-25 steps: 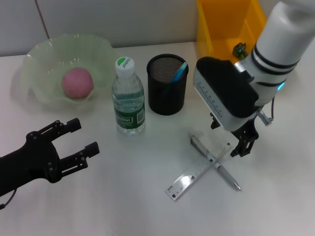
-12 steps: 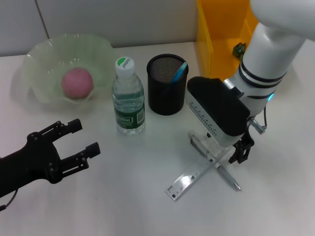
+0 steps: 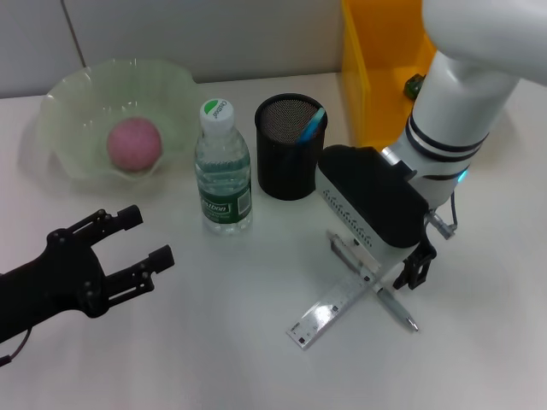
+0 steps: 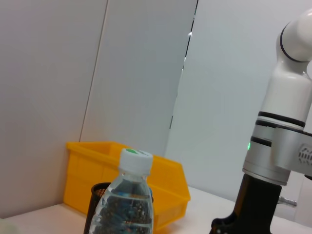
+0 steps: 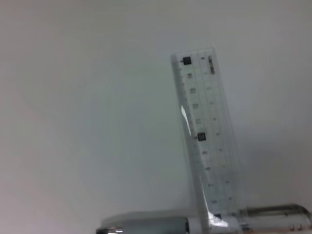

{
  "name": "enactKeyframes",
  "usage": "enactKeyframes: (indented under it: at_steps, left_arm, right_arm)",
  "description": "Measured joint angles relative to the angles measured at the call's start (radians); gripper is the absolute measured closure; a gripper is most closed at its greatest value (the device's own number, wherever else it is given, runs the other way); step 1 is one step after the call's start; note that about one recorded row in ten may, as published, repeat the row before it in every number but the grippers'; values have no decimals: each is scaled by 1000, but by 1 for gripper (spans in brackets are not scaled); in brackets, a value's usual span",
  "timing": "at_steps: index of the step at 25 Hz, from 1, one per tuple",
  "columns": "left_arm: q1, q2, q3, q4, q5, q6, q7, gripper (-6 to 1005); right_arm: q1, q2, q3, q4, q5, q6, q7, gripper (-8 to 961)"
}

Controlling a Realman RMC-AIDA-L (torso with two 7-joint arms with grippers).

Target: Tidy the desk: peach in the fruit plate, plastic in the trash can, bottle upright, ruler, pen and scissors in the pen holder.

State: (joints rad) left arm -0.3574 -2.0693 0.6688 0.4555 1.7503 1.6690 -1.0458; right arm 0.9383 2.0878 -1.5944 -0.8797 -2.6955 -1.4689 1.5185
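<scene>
Peach (image 3: 133, 143), pink and round, lies inside the pale green fruit plate (image 3: 68, 102) at the far left of the white desk (image 3: 214, 342). Nearer the camera on that side, the left gripper (image 3: 141, 237) hovers above bare desk with its black fingers spread apart and nothing between them. Just right of the fruit plate, the water bottle (image 3: 222, 166) stands upright with its white cap on; the left wrist view shows the same bottle (image 4: 124, 197) from the side, in front of the black mesh holder and the yellow bin. Beside the bottle stands the black mesh pen holder (image 3: 291, 145), with a blue-tipped item (image 3: 313, 124) leaning inside it. Behind and to the right of the holder sits the yellow bin (image 3: 385, 51), at the desk's far edge. In front of the holder, the clear ruler (image 3: 338, 303) and the silver pen (image 3: 376, 286) lie flat on the desk, crossed over each other. In the right wrist view the ruler (image 5: 207, 141) lies over the pen (image 5: 161, 225). The right gripper (image 3: 414, 269) is lowered just over this crossing, close beside the pen; its black fingers are partly hidden by the wrist housing, but they are apart.
</scene>
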Motion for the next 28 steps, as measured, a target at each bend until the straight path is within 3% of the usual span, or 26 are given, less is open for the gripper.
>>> enactKeyframes:
  at_steps: [28]
  left_arm:
    - [-6,0,0,0,-8,-1,-5,191]
  right_arm:
    - [-2,0,-27,23,-6,35,0,135]
